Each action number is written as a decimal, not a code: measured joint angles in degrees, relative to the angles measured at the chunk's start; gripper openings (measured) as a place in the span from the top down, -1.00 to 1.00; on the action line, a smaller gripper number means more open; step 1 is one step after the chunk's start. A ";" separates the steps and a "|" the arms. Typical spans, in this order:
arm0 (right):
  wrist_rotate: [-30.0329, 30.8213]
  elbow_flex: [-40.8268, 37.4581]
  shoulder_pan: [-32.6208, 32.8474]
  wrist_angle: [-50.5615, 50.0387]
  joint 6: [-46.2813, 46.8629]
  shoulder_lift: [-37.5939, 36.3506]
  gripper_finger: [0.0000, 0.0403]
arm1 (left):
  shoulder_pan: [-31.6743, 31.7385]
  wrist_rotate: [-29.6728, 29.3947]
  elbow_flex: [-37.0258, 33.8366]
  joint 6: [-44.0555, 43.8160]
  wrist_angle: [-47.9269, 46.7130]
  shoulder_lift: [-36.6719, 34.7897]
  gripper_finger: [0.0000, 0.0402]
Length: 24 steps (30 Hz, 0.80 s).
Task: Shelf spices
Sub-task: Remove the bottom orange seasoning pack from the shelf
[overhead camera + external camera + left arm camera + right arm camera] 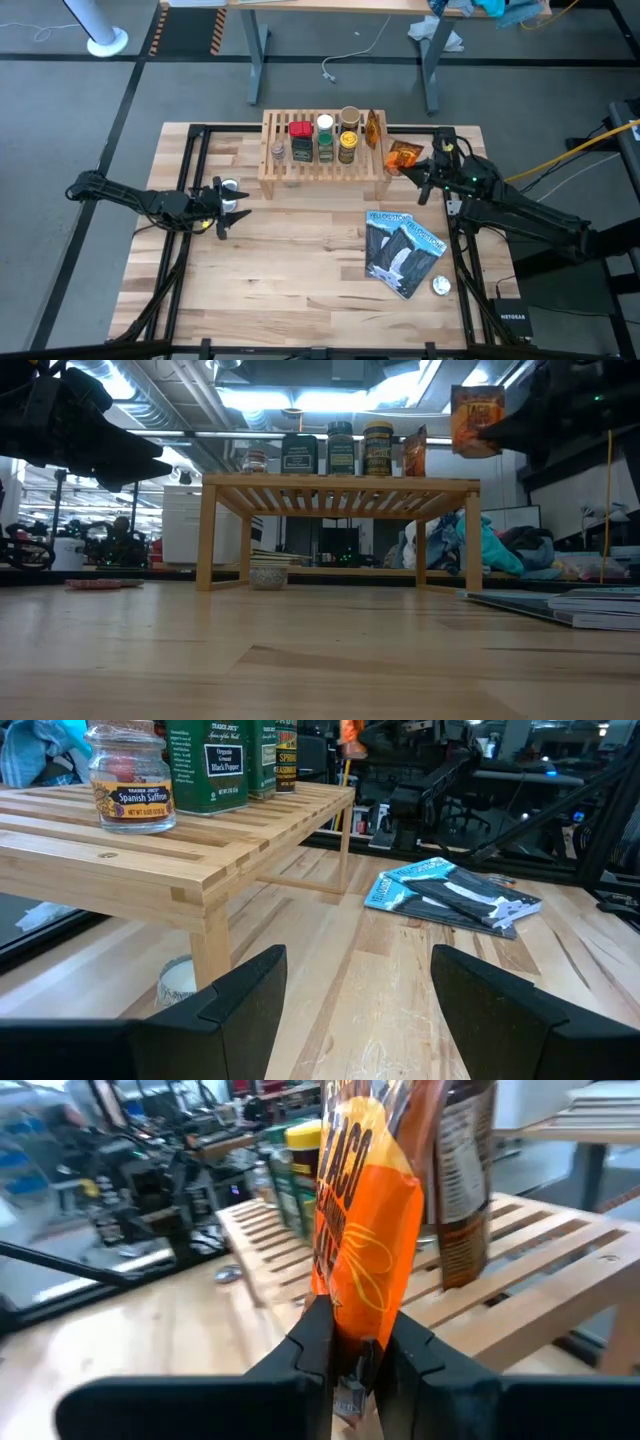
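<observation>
The shelf (325, 160) stands at the far middle of the table, and several spices are on its slatted top: a saffron jar (130, 780), dark tins (300, 140), capped jars (347, 145) and an upright packet (373, 128). Just right of the shelf, at about its top's height, my right gripper (417, 168) is shut on an orange crinkly packet (403, 157). At the table's left my left gripper (228, 205) is open with nothing between its fingers, pointing level toward the shelf. My right gripper pinches one end edge of the orange packet (352, 1342) between its two fingers. The fingers come about level from the table's right side. The packet (477, 420) stands upright past the fingertips, lifted clear of table and shelf, beside the shelf's right end.
Two blue-and-black booklets (402, 250) lie on the table's right half, with a silver disc (441, 285) near them. Another silver disc (232, 187) lies by my left gripper. A small pale jar (268, 573) sits on the table under the shelf's left end.
</observation>
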 joint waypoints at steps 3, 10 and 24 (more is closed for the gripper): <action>1.05 0.00 4.10 -0.42 0.40 -0.09 0.78 | 0.02 -0.02 0.02 0.00 0.00 0.00 -0.20; 11.92 0.00 18.05 -0.69 2.03 0.17 0.78 | 0.00 -0.02 0.00 0.00 0.01 0.01 -0.20; 42.58 -10.81 46.22 28.20 7.33 14.62 0.78 | 0.00 -0.02 0.02 0.00 -0.01 0.01 -0.20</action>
